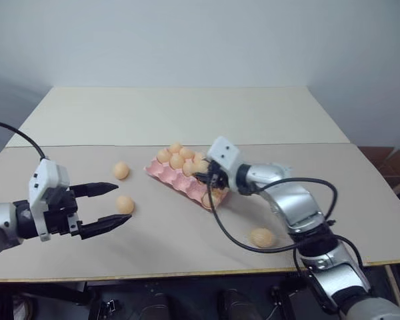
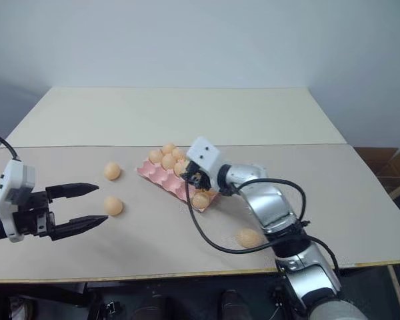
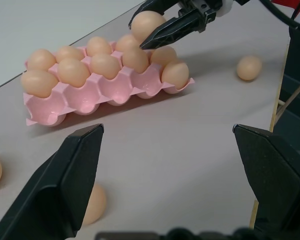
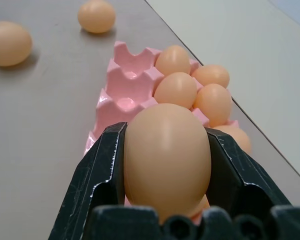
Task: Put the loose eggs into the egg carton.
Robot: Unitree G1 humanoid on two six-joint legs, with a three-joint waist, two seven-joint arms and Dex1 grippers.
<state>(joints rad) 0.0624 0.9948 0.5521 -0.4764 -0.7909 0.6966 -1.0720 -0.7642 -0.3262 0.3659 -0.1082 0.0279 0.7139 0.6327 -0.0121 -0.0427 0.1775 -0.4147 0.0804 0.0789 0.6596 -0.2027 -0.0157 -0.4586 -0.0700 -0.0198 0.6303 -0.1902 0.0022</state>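
Observation:
The pink egg carton [image 1: 161, 173] lies at an angle mid-table, with several eggs in its cups and bare cups along its near-left side [image 4: 127, 80]. My right gripper [image 1: 207, 179] hovers over the carton's right end, shut on a loose egg [image 4: 166, 160]. From the left wrist view that held egg [image 3: 146, 22] sits above the filled cups. Two loose eggs [image 1: 121, 170] [image 1: 125, 204] rest on the table left of the carton. My left gripper [image 1: 122, 203] is open just short of the nearer one, touching nothing. A third loose egg [image 1: 261, 237] lies near the front right.
A black cable [image 1: 223, 223] loops from the right wrist across the table beside the front-right egg. The table's front edge [image 1: 187, 272] is close. A lighter board [image 1: 180, 113] forms the far half of the table. A cardboard box [image 1: 390, 163] stands off the right side.

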